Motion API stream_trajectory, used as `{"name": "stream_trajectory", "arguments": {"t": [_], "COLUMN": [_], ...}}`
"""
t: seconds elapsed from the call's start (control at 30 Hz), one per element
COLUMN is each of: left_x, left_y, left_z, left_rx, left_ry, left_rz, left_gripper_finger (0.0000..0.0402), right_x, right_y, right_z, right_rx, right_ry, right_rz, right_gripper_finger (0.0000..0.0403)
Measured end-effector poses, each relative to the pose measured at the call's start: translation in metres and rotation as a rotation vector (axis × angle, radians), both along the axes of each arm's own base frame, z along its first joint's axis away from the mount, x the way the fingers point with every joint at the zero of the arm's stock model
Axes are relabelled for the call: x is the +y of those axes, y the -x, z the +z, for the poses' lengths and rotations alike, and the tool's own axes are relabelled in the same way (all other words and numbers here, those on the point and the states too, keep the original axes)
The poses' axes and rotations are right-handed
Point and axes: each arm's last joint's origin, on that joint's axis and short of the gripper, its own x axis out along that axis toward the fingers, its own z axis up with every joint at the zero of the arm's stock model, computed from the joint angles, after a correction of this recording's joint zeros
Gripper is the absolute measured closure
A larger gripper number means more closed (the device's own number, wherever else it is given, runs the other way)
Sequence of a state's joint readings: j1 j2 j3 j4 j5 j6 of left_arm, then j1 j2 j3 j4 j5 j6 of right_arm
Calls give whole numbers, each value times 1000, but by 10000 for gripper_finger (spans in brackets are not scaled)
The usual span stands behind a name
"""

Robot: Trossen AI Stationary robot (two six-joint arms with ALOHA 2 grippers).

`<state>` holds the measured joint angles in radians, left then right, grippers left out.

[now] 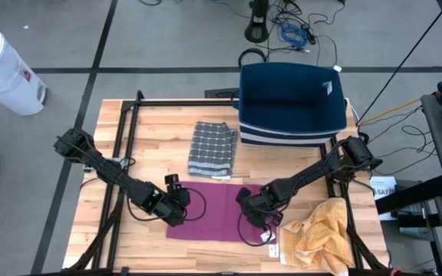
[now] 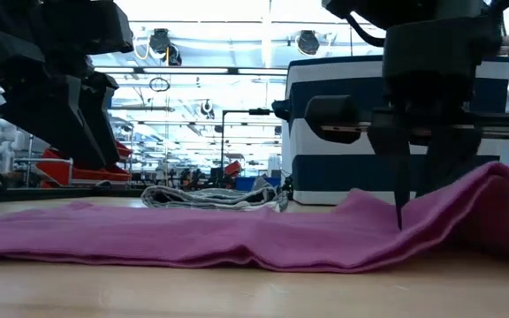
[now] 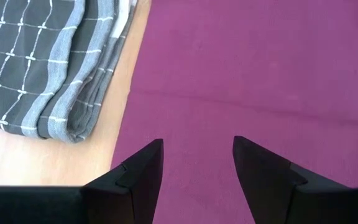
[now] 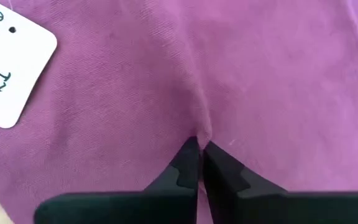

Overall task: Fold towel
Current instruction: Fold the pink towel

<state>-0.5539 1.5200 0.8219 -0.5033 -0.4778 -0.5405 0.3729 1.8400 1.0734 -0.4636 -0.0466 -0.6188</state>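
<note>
Item, far left of the high view: a white bin (image 1: 2, 69) is standing on the grey floor (image 1: 167, 38) at ten o'clock from the tabletop (image 1: 152, 123).

Item, left arm: it is reaching from the nine o'clock edge inward, and the left hand (image 1: 176, 205) is hovering over the left edge of the purple towel (image 1: 217, 211). The left wrist view alone is showing its fingers (image 3: 143, 171) spread apart and released, with nothing between them, cloth beneath.

Item, purple towel: it is lying flat at the six o'clock side of the tabletop, between the two hands. The low view is showing what the overhead one is not: the cloth is rising into a ridge (image 2: 493, 190) under the right hand.

Item, grey checked towel (image 1: 212, 148): it is lying folded at twelve o'clock from the purple one, apart from it.

Item, right arm: it is angling in from the three o'clock edge, elbow high. The right hand (image 1: 258, 208) is gripping the towel's right part. The right wrist view is showing the fingers (image 4: 188, 165) clenched on a pinch of purple cloth, beside a white tag (image 4: 8, 68).

Item, blue bin (image 1: 291, 100): it is sitting at the twelve o'clock edge.

Item, yellow cloth (image 1: 321, 234): it is lying crumpled at five o'clock.

Item, room: ceiling lights and shelving are showing beyond, in the low view.
</note>
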Motion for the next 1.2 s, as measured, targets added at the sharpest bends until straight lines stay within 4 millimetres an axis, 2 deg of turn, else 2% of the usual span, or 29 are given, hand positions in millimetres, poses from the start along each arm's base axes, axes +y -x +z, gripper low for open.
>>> {"name": "stream_trajectory", "arguments": {"t": [0.67,1.2], "left_x": [1,-1], "left_y": [1,1], "left_z": [0,0], "left_rx": [7,5], "left_ry": [-15,-11], "left_rz": [2,0], "left_gripper_finger": [200,200], "right_x": [18,13], "right_y": [-19,-4], "right_z": [65,115], "right_rx": [23,-91], "right_ry": [98,40], "right_rz": [-33,-115], "right_gripper_finger": [403,403]}}
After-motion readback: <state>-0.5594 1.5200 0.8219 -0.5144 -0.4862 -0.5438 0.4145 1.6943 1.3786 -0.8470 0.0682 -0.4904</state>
